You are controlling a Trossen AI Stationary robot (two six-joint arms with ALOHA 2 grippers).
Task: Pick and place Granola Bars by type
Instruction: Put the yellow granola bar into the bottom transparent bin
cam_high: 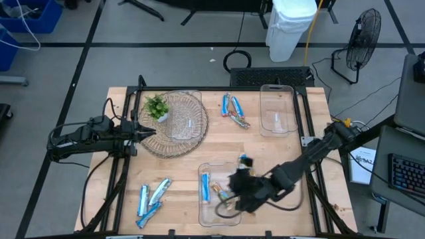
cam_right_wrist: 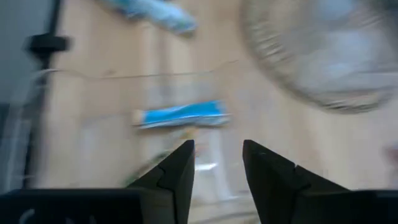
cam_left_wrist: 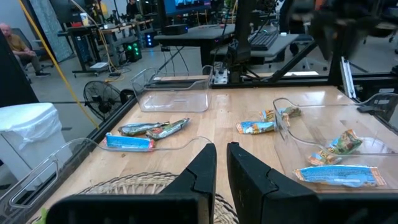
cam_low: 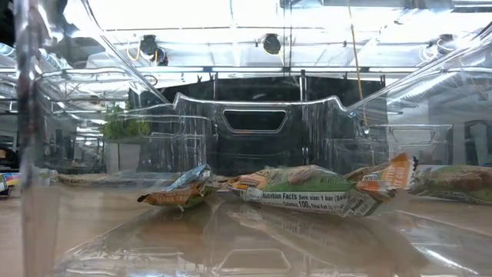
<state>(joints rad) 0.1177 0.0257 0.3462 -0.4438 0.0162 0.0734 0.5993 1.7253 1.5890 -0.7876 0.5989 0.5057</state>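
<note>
Several granola bars (cam_high: 232,111) lie on the table between the wicker basket and the far bin, and more blue ones (cam_high: 150,198) lie near the left front edge. The near clear bin (cam_high: 207,219) holds a blue bar (cam_high: 206,186) and a tan-and-green bar (cam_low: 307,190) flat on its floor. Two more bars lie by that bin's far right corner. My right gripper (cam_right_wrist: 217,152) is open above the near bin, with the blue bar (cam_right_wrist: 180,116) beyond its fingertips and nothing between them. My left gripper (cam_left_wrist: 221,163) is shut and waits over the wicker basket's edge.
A round wicker basket (cam_high: 174,123) with a small green plant (cam_high: 157,106) sits far left. An empty clear bin (cam_high: 277,109) stands at the far right. Black frame rails run along the table sides. Bare wood shows at the table's middle (cam_high: 219,143).
</note>
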